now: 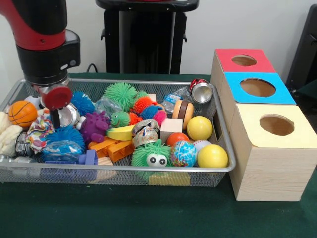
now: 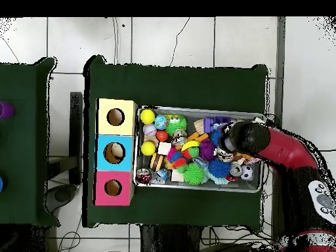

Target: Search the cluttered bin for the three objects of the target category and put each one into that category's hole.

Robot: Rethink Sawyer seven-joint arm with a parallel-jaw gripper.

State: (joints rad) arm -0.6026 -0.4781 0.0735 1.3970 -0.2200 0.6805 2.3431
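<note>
The bin point(image 1: 124, 82) is a silver wire-mesh basket full of toys on the green table; it also shows in the overhead view point(image 2: 197, 189). The hole point(image 1: 243, 60) is in the red top of the far box, also seen in the overhead view point(image 2: 113, 188). My gripper point(image 1: 56, 119) hangs from the red and black arm into the bin's left end, among a blue spiky ball point(image 1: 81, 102), a silver can point(image 1: 71, 114) and a purple spiky toy point(image 1: 94, 126). In the overhead view my gripper point(image 2: 227, 140) is over the bin's right part. Whether it holds anything is hidden.
Blue-topped point(image 1: 257, 88) and yellow-topped point(image 1: 276, 125) boxes stand beside the red one. The bin also holds two yellow balls point(image 1: 199, 128), a globe ball point(image 1: 184, 152), a green toy with eyes point(image 1: 156, 156), a basketball point(image 1: 22, 113) and a can point(image 1: 201, 91).
</note>
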